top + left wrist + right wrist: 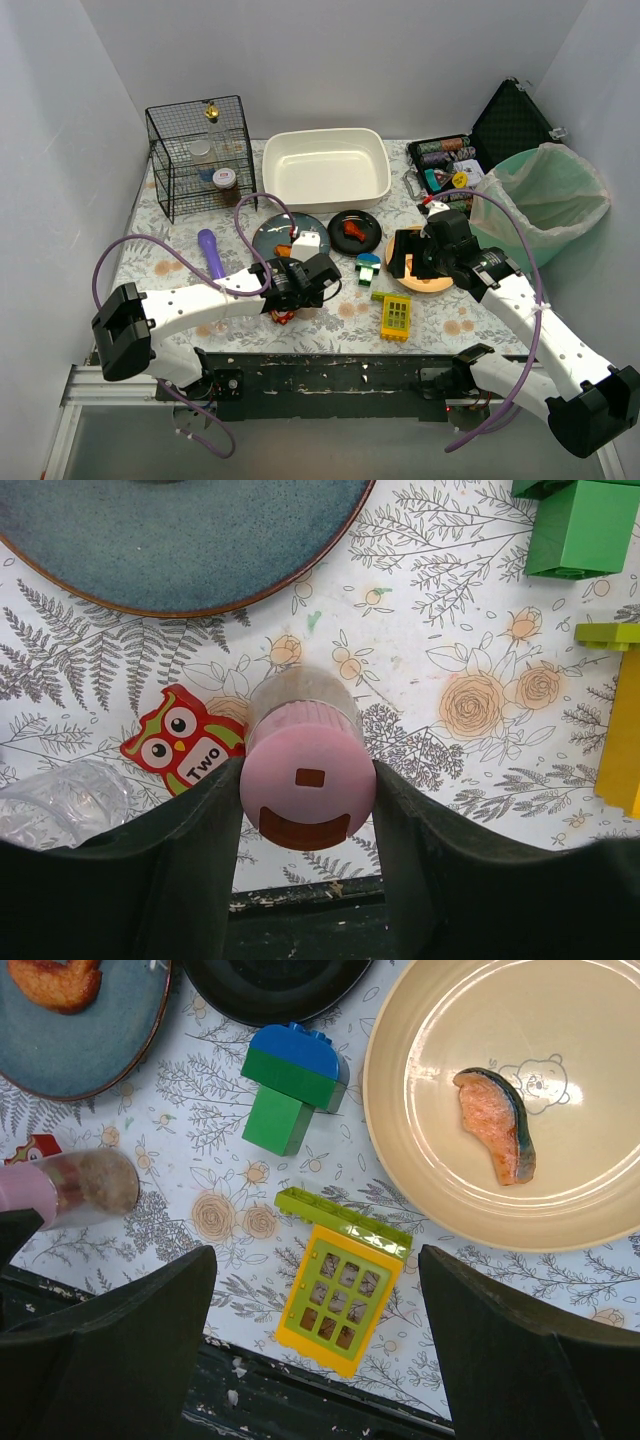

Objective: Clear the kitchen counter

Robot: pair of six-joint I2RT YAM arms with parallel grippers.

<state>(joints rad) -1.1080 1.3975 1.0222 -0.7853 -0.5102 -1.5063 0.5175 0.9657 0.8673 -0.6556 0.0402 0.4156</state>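
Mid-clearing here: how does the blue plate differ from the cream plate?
The blue plate is dark blue-grey with a brown rim; the cream plate is pale, glossy, with a bear print. The blue plate carries an orange-brown food piece; the cream plate a salmon slice. The blue plate lies left of the black plate, the cream plate right of it. Both are round and lie flat on the counter.

Top cam high, wrist cams close, facing down, sharing spice jar

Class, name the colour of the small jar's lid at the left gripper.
The lid is pink, clearest in the left wrist view.
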